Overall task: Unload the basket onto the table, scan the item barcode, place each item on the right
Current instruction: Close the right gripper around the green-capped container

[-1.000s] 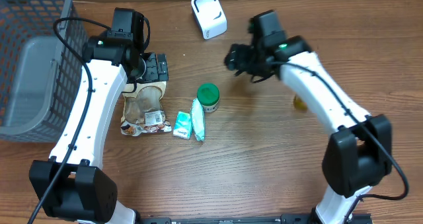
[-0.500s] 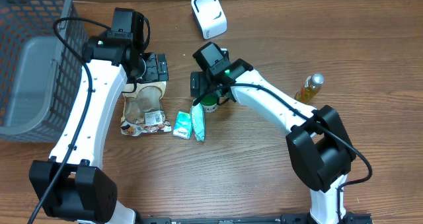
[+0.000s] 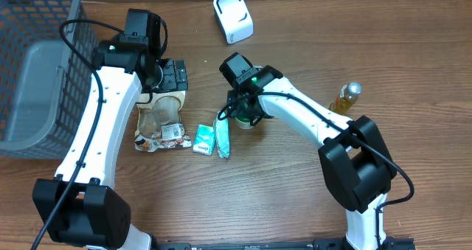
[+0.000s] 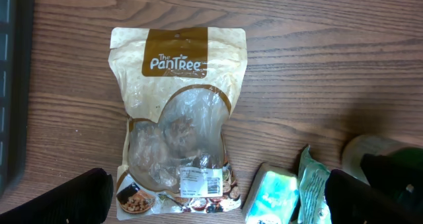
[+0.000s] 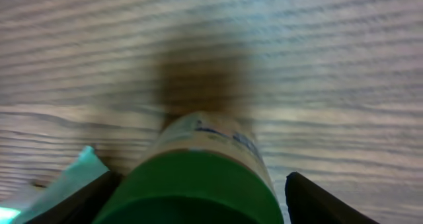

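Low, right claw [image 3: 243, 116] straddles green-lidded jar [image 5: 198, 178].

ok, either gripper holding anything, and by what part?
Left gripper: nothing, open above the snack bag. Right gripper straddles the jar at its green lid; contact cannot be told.

Teal packets [image 3: 221, 138] just beside green-lidded jar [image 5: 192, 184] (bare table [image 3: 295, 66] opposite)
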You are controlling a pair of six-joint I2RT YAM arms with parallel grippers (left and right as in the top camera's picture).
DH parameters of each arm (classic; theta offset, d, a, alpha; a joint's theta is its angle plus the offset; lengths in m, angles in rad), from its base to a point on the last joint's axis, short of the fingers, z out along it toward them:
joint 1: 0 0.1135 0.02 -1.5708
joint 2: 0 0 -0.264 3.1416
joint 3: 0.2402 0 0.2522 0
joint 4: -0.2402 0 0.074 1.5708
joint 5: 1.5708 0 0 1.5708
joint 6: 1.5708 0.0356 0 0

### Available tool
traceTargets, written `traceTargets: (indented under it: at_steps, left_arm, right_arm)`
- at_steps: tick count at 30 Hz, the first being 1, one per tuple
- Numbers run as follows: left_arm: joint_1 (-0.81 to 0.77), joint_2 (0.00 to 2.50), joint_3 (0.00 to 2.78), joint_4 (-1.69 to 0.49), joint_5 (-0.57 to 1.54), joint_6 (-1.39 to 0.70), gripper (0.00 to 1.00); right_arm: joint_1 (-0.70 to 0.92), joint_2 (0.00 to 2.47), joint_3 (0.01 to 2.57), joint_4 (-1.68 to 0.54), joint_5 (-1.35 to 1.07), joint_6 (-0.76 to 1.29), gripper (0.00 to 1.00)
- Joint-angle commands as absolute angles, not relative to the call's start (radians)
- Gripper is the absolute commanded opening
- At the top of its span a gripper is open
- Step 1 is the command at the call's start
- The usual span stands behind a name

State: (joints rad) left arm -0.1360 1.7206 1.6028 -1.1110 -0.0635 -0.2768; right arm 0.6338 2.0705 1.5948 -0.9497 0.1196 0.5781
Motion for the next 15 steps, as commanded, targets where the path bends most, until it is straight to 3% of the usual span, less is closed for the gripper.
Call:
traceTargets:
  at_steps: [1, 6, 8, 15]
  left_arm:
    - [-0.131, 1.723, 1.618, -1.111, -0.059, -0.258, 1.0]
    - [-0.131, 1.723, 1.618, -1.111, -0.059, -0.258, 1.0]
    - [-0.131, 1.723, 1.618, -1.111, -0.059, -0.258, 1.0]
    - [-0.131, 1.722, 1.618, -1.111, -0.059, -0.258, 1.0]
  right_arm:
    - [0.596, 2.078, 1.592, -0.991, 0.142, 0.63, 0.75]
    - [0.542, 2.078, 1.592, -1.081, 0.124, 0.708, 0.76]
    - [0.523, 2.078, 1.592, -1.107, 0.067, 0.698, 0.82]
    - [0.52, 2.078, 1.592, -1.159, 0.023, 0.636, 0.87]
